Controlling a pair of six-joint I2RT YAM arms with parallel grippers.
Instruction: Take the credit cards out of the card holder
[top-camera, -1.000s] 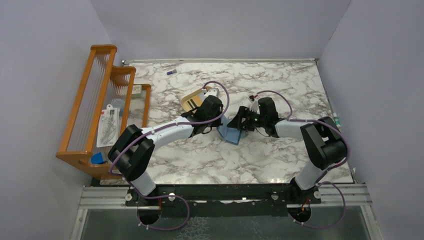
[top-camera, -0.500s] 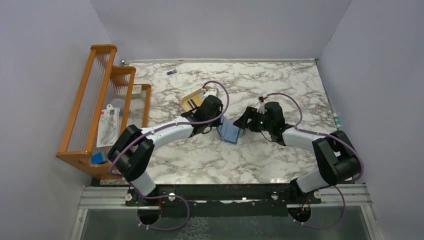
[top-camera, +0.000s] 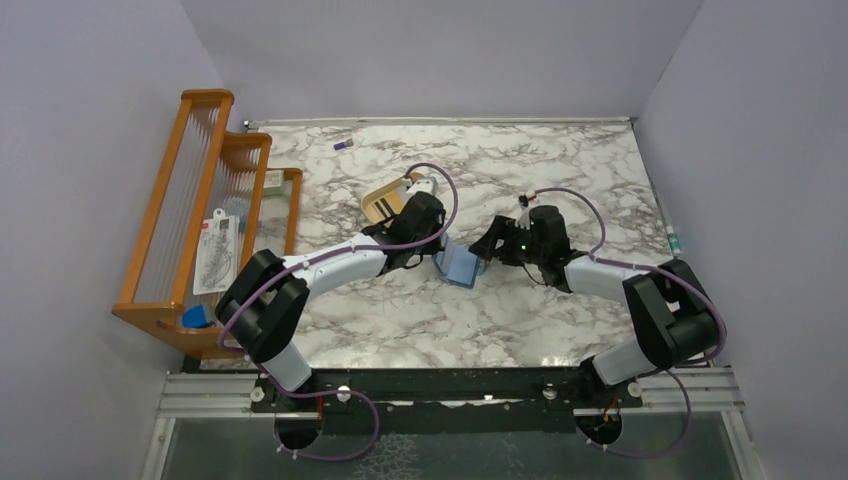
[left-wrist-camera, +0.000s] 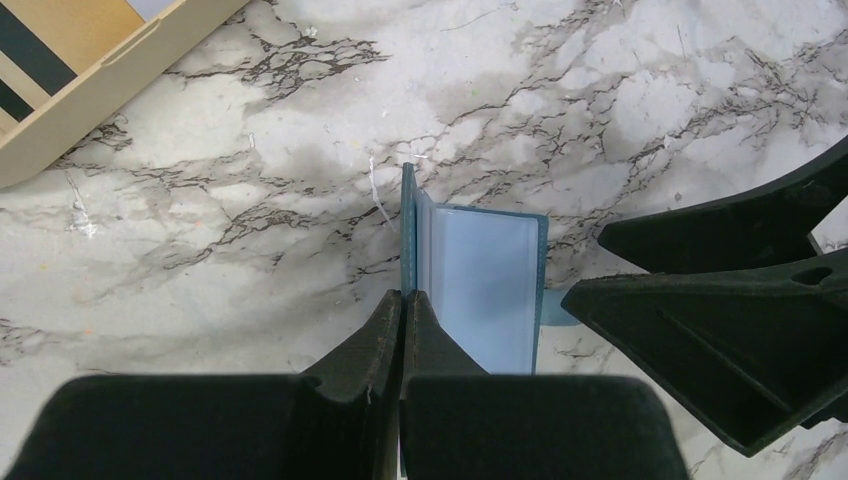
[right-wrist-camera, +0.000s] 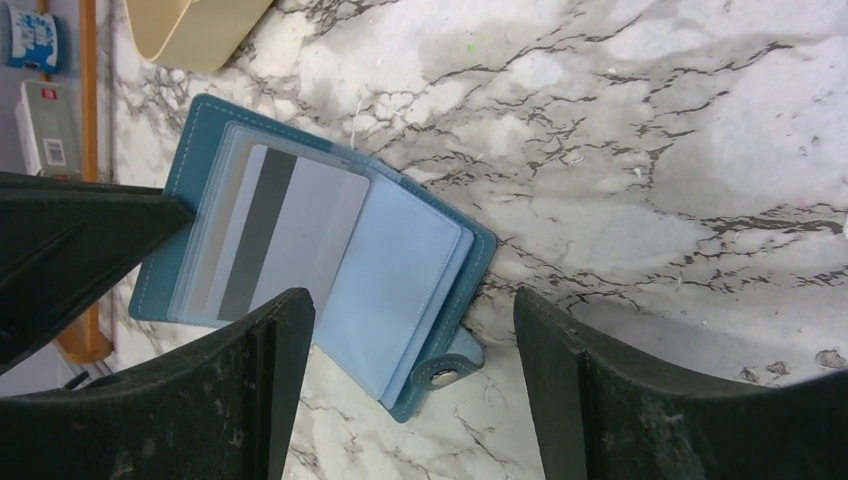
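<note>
Card holder (right-wrist-camera: 420, 270): opened, cover pinched by clenched left gripper (left-wrist-camera: 402, 300); striped credit card (right-wrist-camera: 290, 230) not yet extracted; right gripper (right-wrist-camera: 410, 320) spread wide, empty.

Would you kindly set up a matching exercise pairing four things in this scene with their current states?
Things:
1. left end effector
2. right end effector
3. card holder
4. striped card

States:
A. open, pockets showing
B. tucked inside a pocket
C. shut, pinching the teal cover
D. spread wide, holding nothing

Pairs: 1-C; 2-D; 3-A; 4-B
</note>
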